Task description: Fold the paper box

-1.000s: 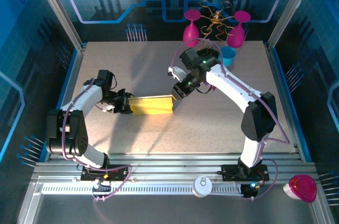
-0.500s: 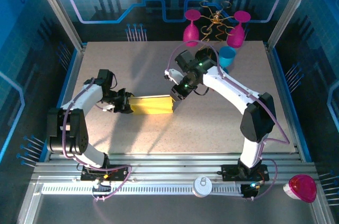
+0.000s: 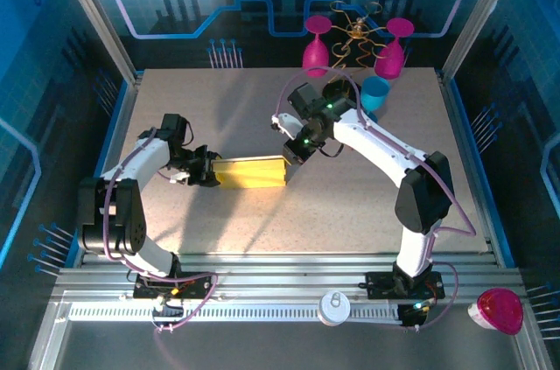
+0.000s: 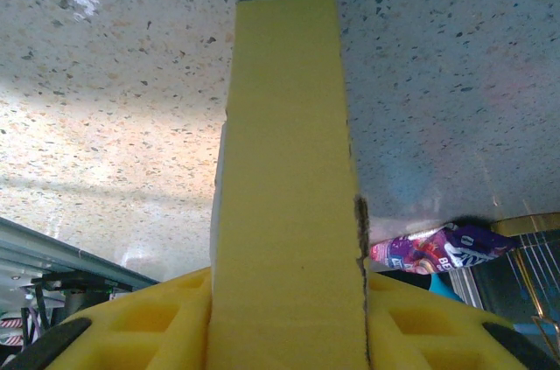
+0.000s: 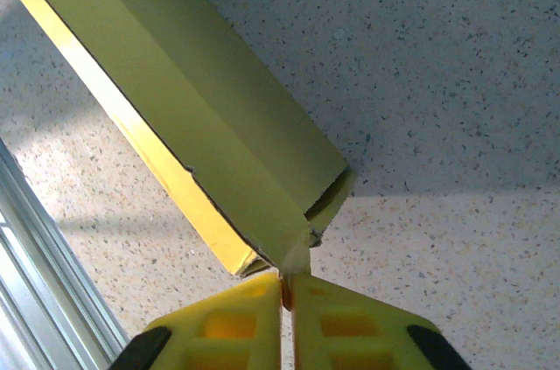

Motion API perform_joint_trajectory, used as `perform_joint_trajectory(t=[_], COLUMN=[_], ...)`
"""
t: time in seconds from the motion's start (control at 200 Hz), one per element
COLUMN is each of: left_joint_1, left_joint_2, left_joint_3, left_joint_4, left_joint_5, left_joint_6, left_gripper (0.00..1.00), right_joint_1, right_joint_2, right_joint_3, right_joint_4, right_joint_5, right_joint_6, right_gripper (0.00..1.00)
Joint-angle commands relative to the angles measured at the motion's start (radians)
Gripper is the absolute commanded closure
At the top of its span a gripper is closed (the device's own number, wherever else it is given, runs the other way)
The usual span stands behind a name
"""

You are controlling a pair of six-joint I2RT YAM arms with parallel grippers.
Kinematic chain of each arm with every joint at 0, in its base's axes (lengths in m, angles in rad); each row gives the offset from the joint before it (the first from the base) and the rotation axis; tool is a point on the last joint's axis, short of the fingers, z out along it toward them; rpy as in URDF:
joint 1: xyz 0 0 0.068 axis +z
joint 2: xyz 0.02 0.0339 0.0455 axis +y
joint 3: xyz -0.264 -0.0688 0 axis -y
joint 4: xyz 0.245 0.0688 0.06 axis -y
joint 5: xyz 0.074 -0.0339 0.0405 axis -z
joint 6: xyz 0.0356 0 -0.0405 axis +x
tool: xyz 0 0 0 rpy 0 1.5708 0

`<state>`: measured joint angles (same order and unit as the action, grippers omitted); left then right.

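Note:
The yellow paper box (image 3: 251, 173) lies partly folded up and long on the table, left of the middle. My left gripper (image 3: 208, 174) is shut on its left end; in the left wrist view the box (image 4: 284, 125) runs away from the gripper (image 4: 289, 300), pinched between both yellow fingers. My right gripper (image 3: 290, 160) is at the box's right end. In the right wrist view its fingers (image 5: 286, 281) are pressed together on a thin corner flap of the box (image 5: 201, 108), whose end stands slightly open there.
At the back stand a blue cup (image 3: 376, 93), two pink goblets (image 3: 316, 42) (image 3: 392, 48) and a gold wire ornament (image 3: 357, 31). A purple snack packet (image 4: 429, 249) lies beyond the box. A pink object (image 3: 500, 310) and a white knob (image 3: 333, 307) sit on the front rail.
My right gripper has shifted slightly left and its jaws have shut on the right end flap of the box. The left arm and the box have stayed put.

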<state>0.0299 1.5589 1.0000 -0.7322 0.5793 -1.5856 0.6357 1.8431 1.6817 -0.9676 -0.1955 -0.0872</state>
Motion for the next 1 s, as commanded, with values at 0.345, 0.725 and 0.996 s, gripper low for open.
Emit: perform_joint_trajectory(t=[0.345,0.725,0.996], left_joint_1=[0.011,0.011,0.011], left_joint_2=[0.011,-0.010,-0.016], left_joint_3=[0.025,-0.006,-0.007], left_joint_4=[-0.010,0.016,0.015], left_joint_5=[0.019,0.008,0.013], left_joint_6=[0.014,-0.041,-0.041], left_gripper=[0.56,0.65,0.65], right_joint_1=[0.034,0.070,0.073], right_joint_2=[0.021,-0.005,-0.029], right_joint_3=[0.069,0.021,-0.018], right_joint_4=[-0.060,-0.028,0.036], right_joint_5=[0.070,0.109,0.120], right_joint_6=[0.171,0.390,0.498], right_gripper=[1.00,1.00,1.00])
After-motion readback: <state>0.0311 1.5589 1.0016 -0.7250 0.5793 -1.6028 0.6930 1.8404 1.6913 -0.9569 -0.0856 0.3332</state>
